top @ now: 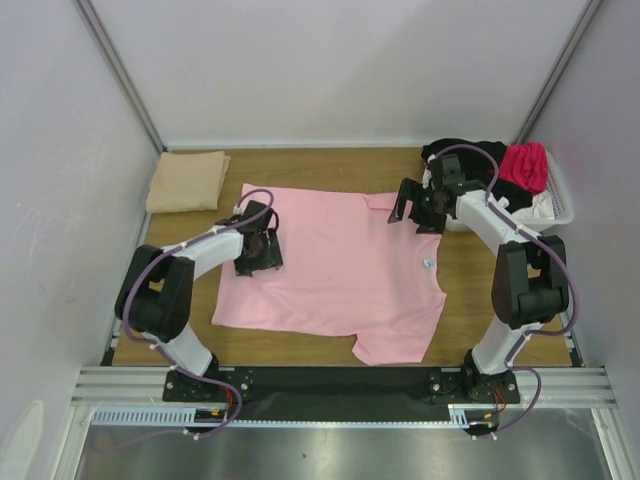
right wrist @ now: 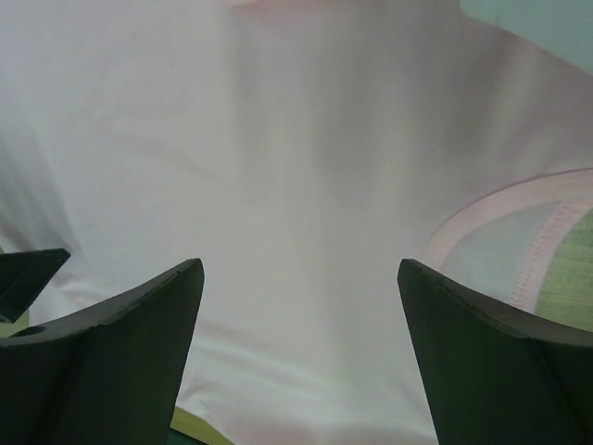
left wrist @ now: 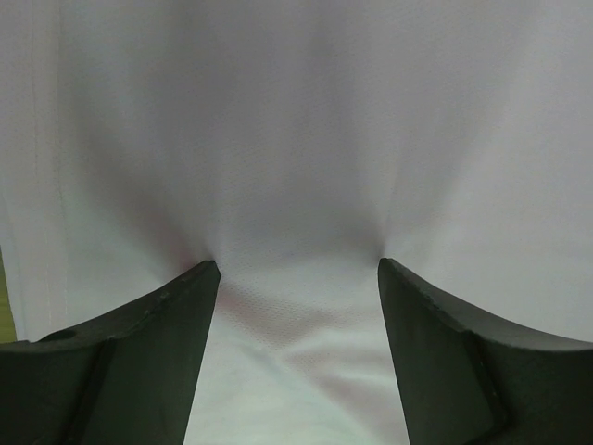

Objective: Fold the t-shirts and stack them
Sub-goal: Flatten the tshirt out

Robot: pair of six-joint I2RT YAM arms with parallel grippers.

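Beneath left fingers | pink t-shirt, touched (right fingers over it too)

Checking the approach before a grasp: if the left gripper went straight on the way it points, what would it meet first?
The light pink t-shirt: the part-shut left gripper points at its cloth, and the fingertips seem to dimple it, though depth is unclear.

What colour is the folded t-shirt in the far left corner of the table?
The folded t-shirt is tan, best seen in the top external view.
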